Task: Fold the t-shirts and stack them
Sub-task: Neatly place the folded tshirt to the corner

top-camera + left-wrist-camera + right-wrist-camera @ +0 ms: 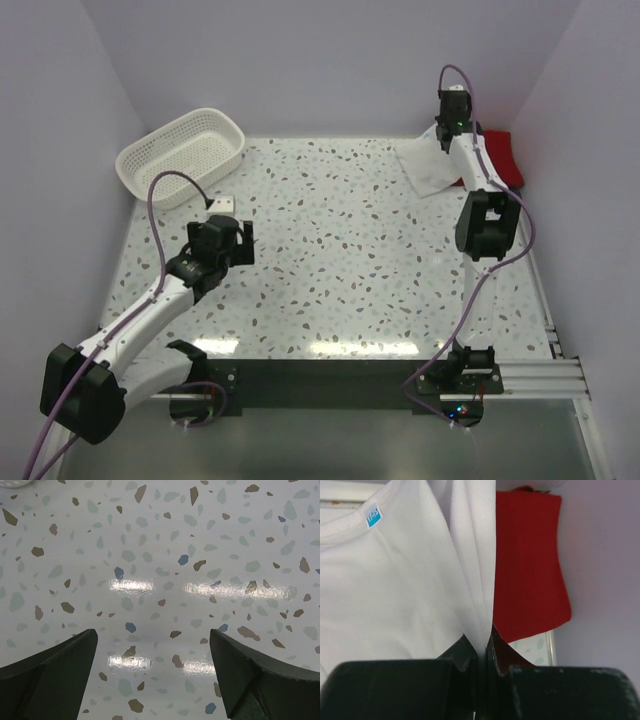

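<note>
**Far corner: right gripper (482,647) pinches white t-shirt (395,595)**

Its fingers are pressed tight on a hanging fold, and the red t-shirt (530,570) lies right beside it, against the wall (600,555). Over on the other side, the left gripper (152,665) hovers spread above the speckled table (340,250), with the basket (180,155) at far left.

Matt cloth white shirt (395,595) and red shirt (530,565); glossy speckled table (160,540).

My right hand (446,142) is at the far right corner of the bench (350,260), down at the white t-shirt (428,172), whose cloth rises toward it. The red t-shirt (502,155) lies just beyond, tight in that corner. My left hand (232,243) hovers over the bench's left side. A white lattice basket (222,150) sits in its far left corner.
</note>
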